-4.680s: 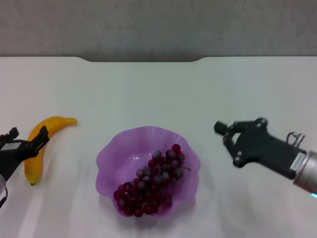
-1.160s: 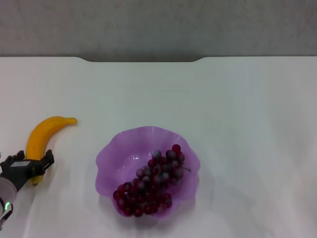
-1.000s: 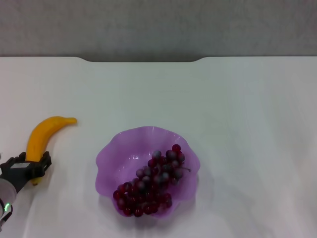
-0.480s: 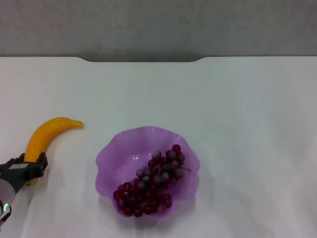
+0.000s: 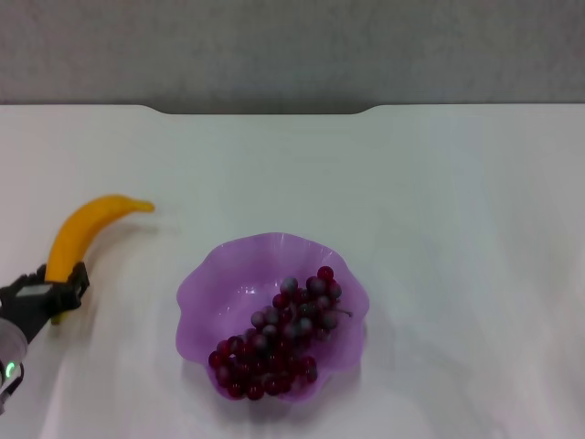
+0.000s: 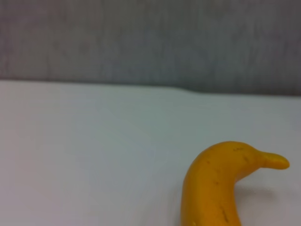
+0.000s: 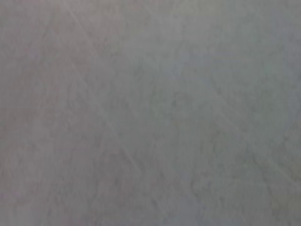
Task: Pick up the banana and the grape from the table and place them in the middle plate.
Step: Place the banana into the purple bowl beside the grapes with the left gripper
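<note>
Now the left gripper sits at the left edge of the head view, low over the white worktop, with its jaws clamped on the near end of the banana. From there the banana curves away from the robot and toward the centre, its far tip pointing at the middle of the worktop and throwing a faint shadow beneath it. The left wrist view shows the same banana close up, yellow-orange with small dark flecks, its stub tip standing clear of the surface against the pale worktop and the grey wall behind. The middle plate, a translucent purple dish with a wavy rim, stands near the centre of the worktop, well apart from the banana. The grape lies inside it as a long bunch of dark red and greyish berries, running from the near rim up toward the far right side. The right gripper is not in view.
</note>
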Controlling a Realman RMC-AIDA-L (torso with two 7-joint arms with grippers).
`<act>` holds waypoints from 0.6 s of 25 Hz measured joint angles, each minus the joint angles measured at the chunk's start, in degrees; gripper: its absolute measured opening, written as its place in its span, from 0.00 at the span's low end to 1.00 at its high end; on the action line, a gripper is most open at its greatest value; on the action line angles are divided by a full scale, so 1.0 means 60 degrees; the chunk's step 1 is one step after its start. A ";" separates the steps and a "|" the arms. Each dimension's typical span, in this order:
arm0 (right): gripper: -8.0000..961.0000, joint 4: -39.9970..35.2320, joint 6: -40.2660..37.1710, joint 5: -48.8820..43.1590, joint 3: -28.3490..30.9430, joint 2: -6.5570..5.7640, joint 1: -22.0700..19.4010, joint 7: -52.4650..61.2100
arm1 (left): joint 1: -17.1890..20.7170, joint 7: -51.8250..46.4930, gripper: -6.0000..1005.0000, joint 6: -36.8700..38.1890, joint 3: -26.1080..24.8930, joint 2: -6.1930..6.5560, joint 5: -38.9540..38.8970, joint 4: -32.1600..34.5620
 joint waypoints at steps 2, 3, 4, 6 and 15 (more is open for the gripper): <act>0.01 0.0005 0.0014 0.0000 0.0000 -0.0005 0.0000 0.0000 | 0.0016 -0.0211 0.51 0.0373 -0.0004 0.0019 0.0000 0.0003; 0.01 0.0011 0.0020 0.0000 0.0000 -0.0009 0.0000 0.0000 | 0.0019 -0.0385 0.51 0.0593 0.0005 0.0038 0.0019 0.0012; 0.01 0.0022 0.0031 0.0000 0.0000 -0.0013 0.0001 0.0000 | 0.0023 -0.0550 0.51 0.0798 0.0041 0.0057 0.0073 0.0017; 0.01 0.0070 0.0047 -0.0001 0.0000 -0.0019 0.0001 0.0000 | 0.0076 -0.0906 0.51 0.1269 0.0207 0.0090 0.0318 0.0031; 0.01 0.0429 0.0036 0.0000 -0.0001 -0.0044 0.0189 0.0290 | 0.0599 -0.3018 0.51 0.4944 0.1405 0.0109 0.2255 0.0714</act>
